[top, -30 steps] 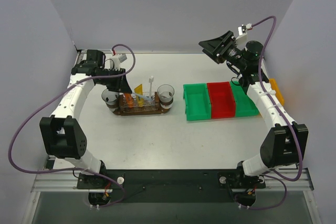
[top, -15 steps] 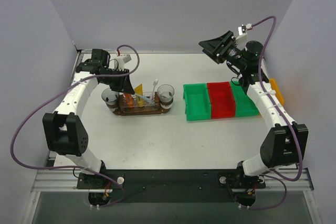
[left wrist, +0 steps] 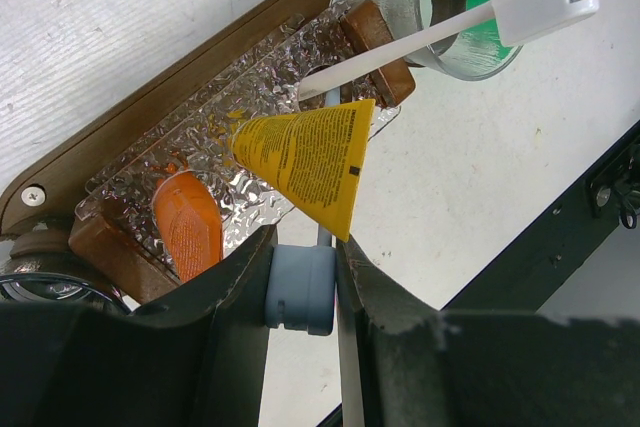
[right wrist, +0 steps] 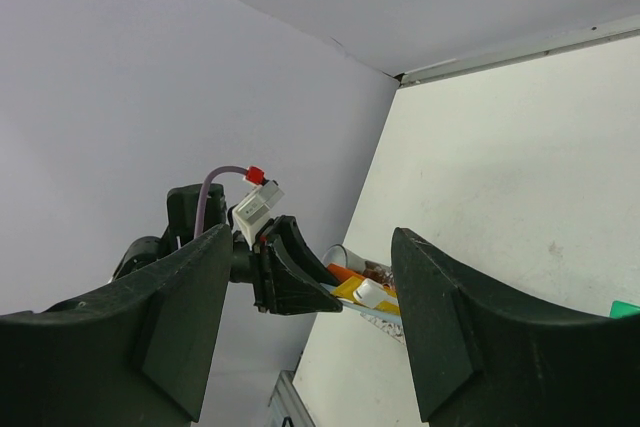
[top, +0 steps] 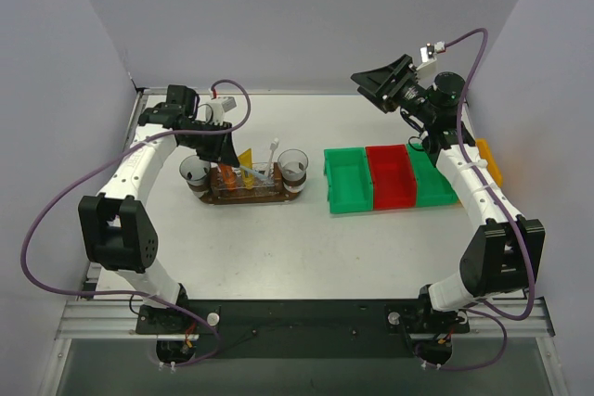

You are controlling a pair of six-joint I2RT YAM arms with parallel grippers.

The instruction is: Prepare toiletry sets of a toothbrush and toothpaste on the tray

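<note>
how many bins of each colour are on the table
green bins: 2
red bin: 1
yellow bin: 1
total: 4

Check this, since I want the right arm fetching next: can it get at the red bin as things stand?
Probably yes: the right arm is raised with jaws open, and nothing stands between it and the red bin.

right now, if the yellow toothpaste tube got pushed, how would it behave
The yellow toothpaste tube is small with a flat crimped end, so probably light and squashy. It sticks up on end over the tray, so a push would likely tip it rather than roll it.
</note>
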